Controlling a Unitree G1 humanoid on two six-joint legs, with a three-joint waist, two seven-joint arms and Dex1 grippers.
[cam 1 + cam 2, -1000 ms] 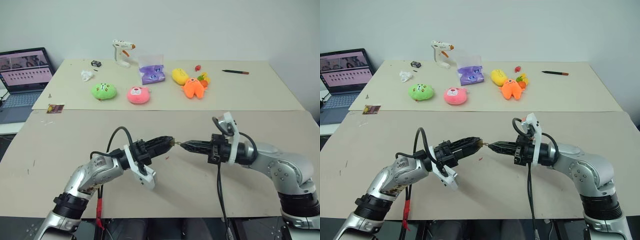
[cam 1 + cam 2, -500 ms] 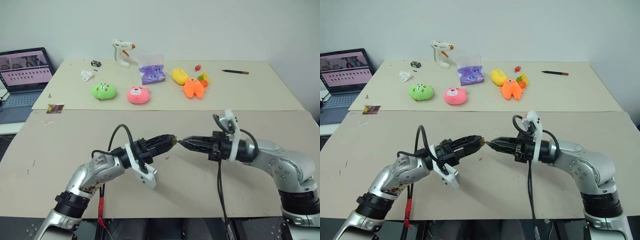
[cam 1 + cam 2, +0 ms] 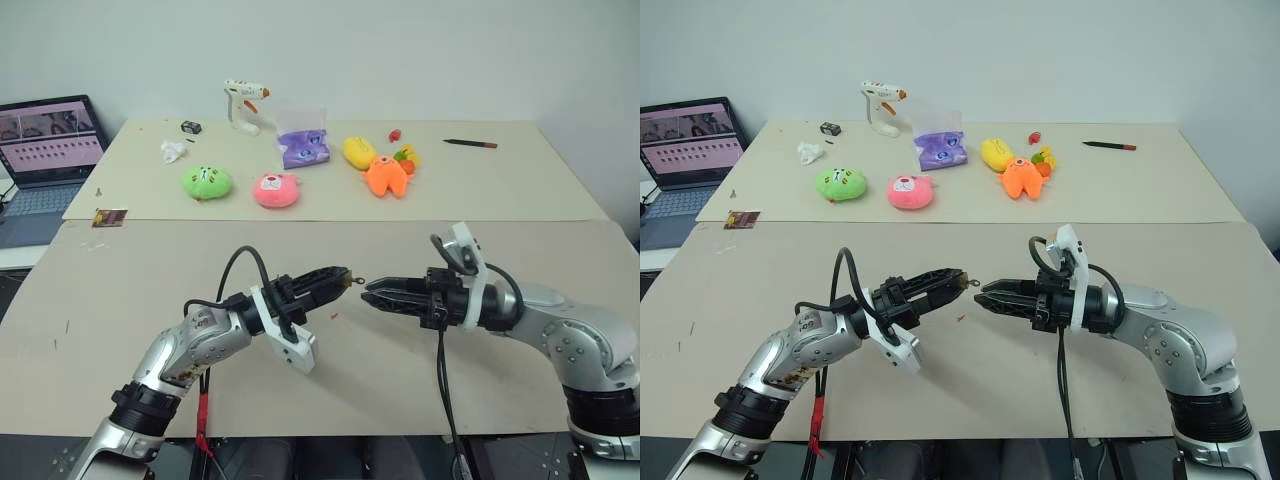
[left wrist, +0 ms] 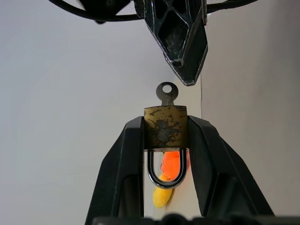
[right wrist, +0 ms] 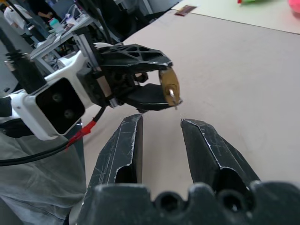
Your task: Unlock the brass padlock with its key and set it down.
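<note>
The left gripper (image 3: 342, 276) pinches the padlock (image 4: 165, 125) by its brass body above the desk (image 3: 120, 290), shackle back between the fingers and the key (image 4: 167, 92) standing out of the body toward the right gripper (image 3: 372, 293). The right gripper, fingers spread and empty, faces it just beside the key's ringed head, in line with the key's long axis. No brand or writing is legible on the padlock.
</note>
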